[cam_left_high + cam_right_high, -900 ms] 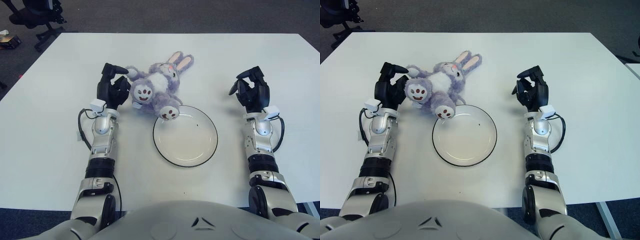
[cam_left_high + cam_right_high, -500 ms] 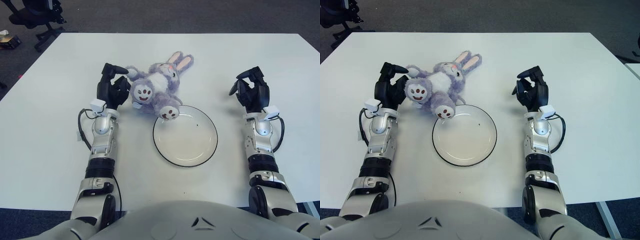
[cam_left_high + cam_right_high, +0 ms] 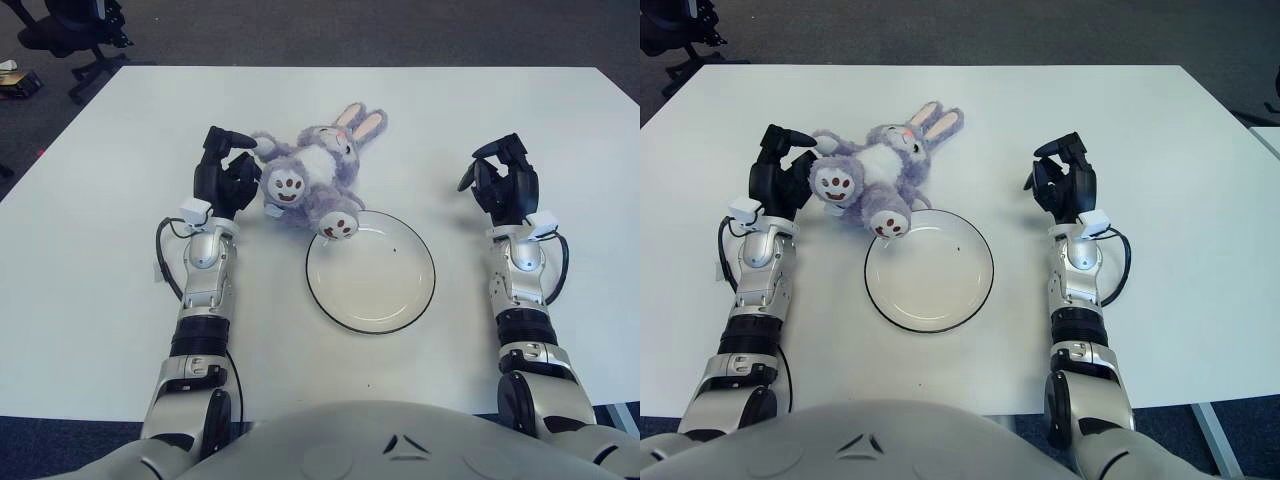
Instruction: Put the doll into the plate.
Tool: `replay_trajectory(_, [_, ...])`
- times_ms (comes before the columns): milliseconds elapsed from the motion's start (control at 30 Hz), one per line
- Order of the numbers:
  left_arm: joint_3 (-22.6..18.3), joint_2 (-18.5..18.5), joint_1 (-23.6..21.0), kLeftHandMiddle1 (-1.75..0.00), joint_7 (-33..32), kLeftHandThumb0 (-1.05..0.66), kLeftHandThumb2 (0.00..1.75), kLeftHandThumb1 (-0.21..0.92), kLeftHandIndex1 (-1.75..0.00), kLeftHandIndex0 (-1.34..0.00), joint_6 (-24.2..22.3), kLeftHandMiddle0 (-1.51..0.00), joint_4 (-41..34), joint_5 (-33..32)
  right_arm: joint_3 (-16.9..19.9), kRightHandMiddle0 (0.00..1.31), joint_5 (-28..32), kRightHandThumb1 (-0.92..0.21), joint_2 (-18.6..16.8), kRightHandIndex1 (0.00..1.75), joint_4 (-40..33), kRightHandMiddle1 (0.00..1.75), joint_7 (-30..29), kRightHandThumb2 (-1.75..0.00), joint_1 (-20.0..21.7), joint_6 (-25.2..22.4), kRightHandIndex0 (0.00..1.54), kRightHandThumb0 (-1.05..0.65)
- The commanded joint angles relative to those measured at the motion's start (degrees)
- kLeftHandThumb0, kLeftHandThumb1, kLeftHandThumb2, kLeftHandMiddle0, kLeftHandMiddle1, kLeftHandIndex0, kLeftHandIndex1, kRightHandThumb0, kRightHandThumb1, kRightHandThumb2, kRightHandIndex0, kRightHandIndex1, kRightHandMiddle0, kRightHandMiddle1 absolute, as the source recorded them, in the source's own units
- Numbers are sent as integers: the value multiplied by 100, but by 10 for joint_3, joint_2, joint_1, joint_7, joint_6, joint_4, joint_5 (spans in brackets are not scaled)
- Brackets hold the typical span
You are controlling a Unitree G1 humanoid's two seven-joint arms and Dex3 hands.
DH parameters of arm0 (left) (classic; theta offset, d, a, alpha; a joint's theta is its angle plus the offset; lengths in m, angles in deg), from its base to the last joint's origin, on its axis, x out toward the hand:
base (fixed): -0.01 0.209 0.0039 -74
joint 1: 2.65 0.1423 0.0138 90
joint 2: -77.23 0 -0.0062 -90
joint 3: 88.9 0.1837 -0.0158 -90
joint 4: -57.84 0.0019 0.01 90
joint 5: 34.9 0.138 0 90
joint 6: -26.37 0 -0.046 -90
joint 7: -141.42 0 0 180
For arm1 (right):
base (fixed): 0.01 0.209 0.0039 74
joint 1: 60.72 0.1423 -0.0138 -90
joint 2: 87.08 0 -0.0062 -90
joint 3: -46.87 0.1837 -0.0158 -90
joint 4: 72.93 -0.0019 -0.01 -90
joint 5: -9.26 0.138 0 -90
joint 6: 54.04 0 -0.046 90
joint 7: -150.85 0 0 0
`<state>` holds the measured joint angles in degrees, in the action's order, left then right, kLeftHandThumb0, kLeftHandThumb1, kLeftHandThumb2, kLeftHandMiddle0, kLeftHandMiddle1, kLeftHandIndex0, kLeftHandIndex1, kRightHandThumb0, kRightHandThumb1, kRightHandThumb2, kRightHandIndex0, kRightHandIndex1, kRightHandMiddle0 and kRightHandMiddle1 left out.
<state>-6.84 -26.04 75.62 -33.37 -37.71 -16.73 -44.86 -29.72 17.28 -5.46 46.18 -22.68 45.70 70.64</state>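
Left eye view – fluffy purple doll (image 3: pixel 315 175) beside round glossy plate (image 3: pixel 371 272).

Table: I see a white table (image 3: pixel 120 180) on dark carpet.
Chair: black office chair (image 3: pixel 75 25) (top left, partly cropped).
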Motion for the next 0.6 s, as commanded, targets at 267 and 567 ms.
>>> replay_trajectory(267, [-5,-32,84,-175,42,-35,47,92,-170,-24,65,-87,62,-30,-2,33,-4,-92,-24,174,52,163,-7,-40,-85,-8,90,-35])
replay_trajectory(567, [14,-26,48,-129,94,-41,51,92,-122,-18,259,-50,147,-6,-4,33,-8,-92,-22,175,61,162,-10,-40,-78,-12,91,-35])
